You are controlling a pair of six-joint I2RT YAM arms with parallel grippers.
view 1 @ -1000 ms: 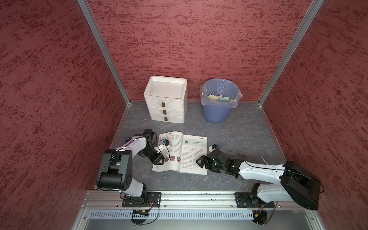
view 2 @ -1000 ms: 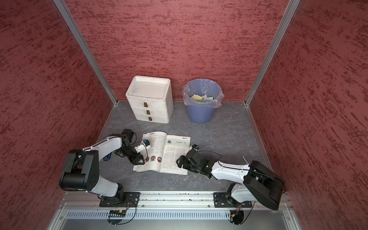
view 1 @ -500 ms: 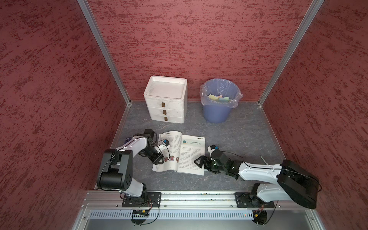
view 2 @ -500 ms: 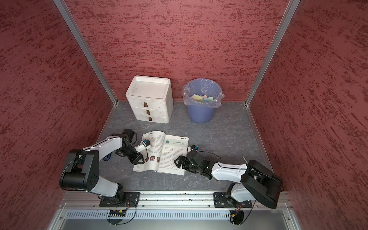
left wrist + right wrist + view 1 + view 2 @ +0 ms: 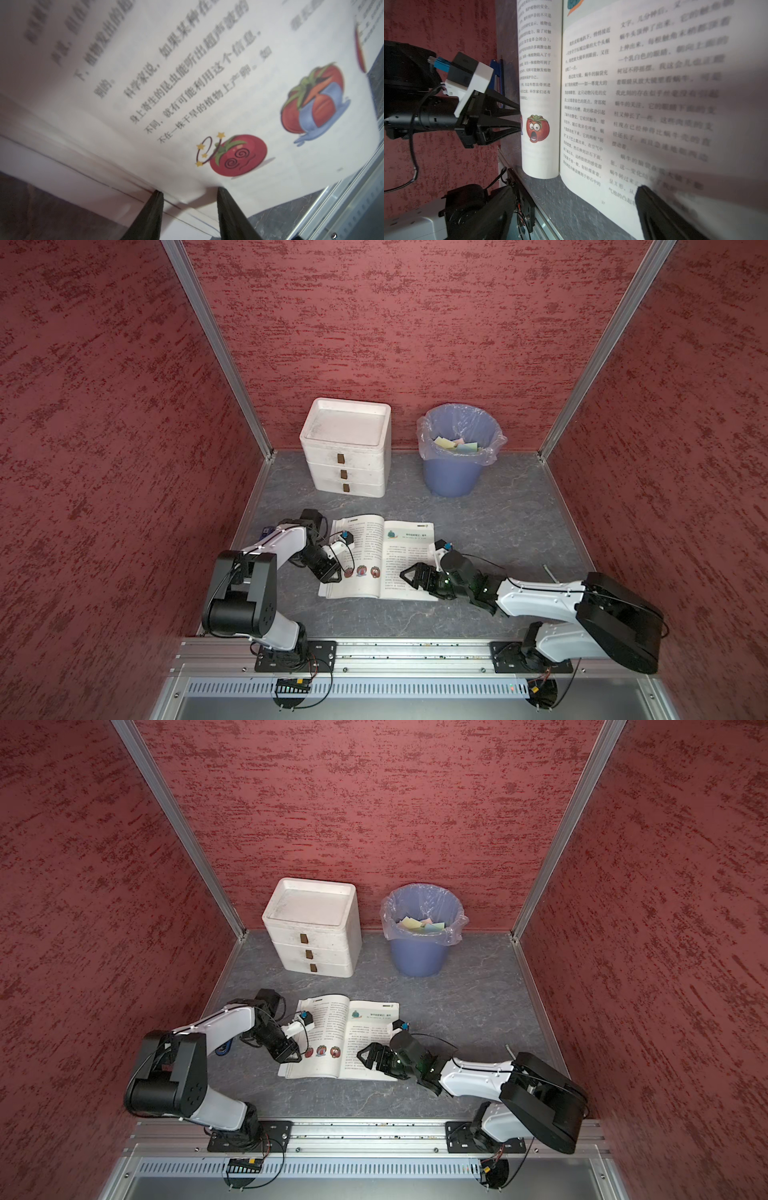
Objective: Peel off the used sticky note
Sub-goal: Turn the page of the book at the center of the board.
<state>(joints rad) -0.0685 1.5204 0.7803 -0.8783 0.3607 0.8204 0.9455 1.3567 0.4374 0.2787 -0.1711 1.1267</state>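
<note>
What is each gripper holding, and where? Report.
Left gripper: fingers apart on the book at its left page edge, paper bulging between them; a real hold cannot be told. Right gripper: open over the right page, holding nothing.

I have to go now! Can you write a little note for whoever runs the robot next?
Left gripper: open, fingertips at the outer edge of the left page of the book.
Right gripper: wide open, low over the right page.
Bin at the back holds coloured notes.
Done: the book lies open.
Left: no sticky note shows on these pages; it probably has to be found, then peeled.
</note>
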